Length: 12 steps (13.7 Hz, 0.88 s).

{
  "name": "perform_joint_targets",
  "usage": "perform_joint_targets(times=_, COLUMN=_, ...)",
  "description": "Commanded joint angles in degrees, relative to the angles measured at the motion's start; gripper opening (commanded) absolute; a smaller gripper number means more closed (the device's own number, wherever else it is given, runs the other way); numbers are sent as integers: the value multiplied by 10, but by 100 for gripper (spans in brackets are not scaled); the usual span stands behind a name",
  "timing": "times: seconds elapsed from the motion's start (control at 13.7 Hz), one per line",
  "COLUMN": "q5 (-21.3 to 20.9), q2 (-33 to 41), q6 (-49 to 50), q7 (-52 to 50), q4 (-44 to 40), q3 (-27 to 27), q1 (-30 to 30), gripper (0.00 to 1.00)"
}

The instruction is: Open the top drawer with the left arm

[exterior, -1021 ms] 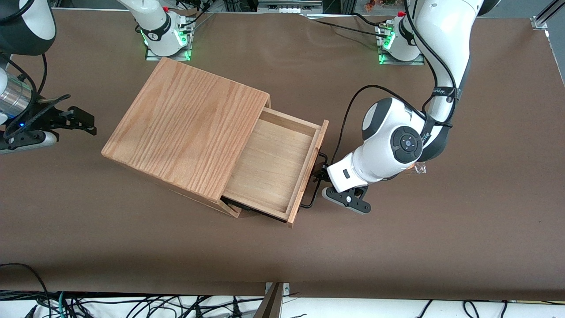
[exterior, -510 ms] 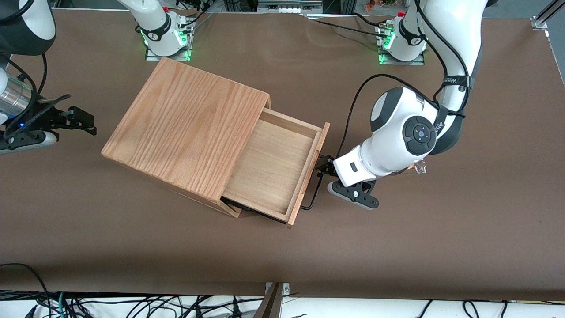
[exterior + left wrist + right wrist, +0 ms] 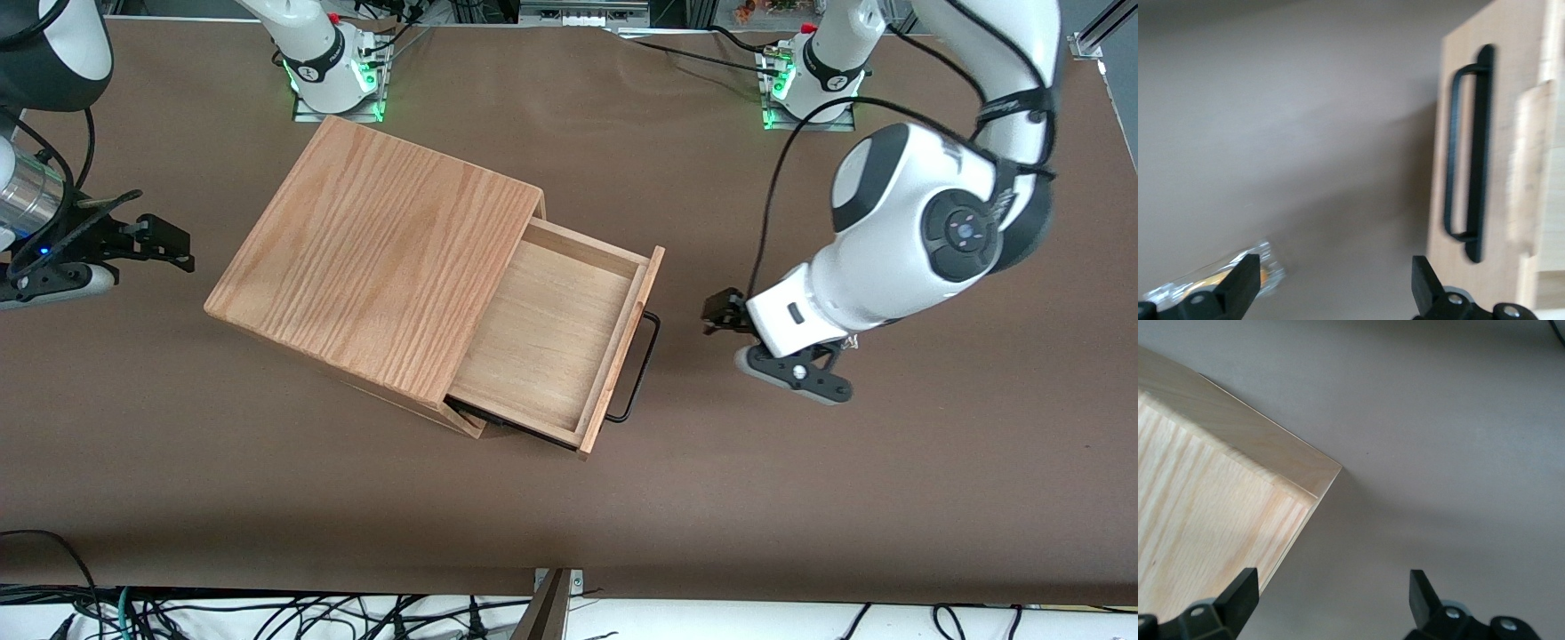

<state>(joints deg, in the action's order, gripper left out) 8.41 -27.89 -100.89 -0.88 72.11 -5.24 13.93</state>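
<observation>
The top drawer (image 3: 551, 342) stands pulled out of the oak cabinet (image 3: 373, 258), its light-wood tray bare inside. Its thin black bar handle (image 3: 642, 364) sticks out from the front panel. The handle (image 3: 1469, 153) and front panel (image 3: 1511, 100) also show in the left wrist view. The left arm (image 3: 898, 240) hangs over the table toward the working arm's end. Its gripper (image 3: 722, 316) is apart from the handle, in front of the drawer, with a gap of bare table between them. The gripper (image 3: 1336, 293) is open and holds nothing.
A clear wrapper with something orange inside (image 3: 1218, 277) lies on the brown table (image 3: 800, 498) beside one fingertip (image 3: 1241, 283). The two arm bases (image 3: 333, 76) (image 3: 805, 84) stand at the table's edge farthest from the front camera. Cables hang along the near edge.
The gripper has let go of the handle and drawn back from the drawer toward the working arm's end. The drawer has stayed pulled out.
</observation>
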Motion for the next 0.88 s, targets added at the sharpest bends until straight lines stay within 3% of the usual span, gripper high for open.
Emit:
perform_joint_targets(times=0.0, q5=-54, q2=36, q6=45, q7=3, q4=6, q3=-2, q1=-34, gripper=100)
perform_joint_targets(times=0.22, q5=-57, q2=78, q6=92, q7=4, q4=21, q3=2, q1=-70, gripper=100)
perform_joint_targets(times=0.58, q5=-60, q2=247, q6=67, q7=6, q4=216, q3=1, q1=-140, gripper=100)
perform_joint_targets(times=0.8, q5=-72, q2=275, q6=57, q7=6, q4=258, q3=-7, q1=-150, gripper=100)
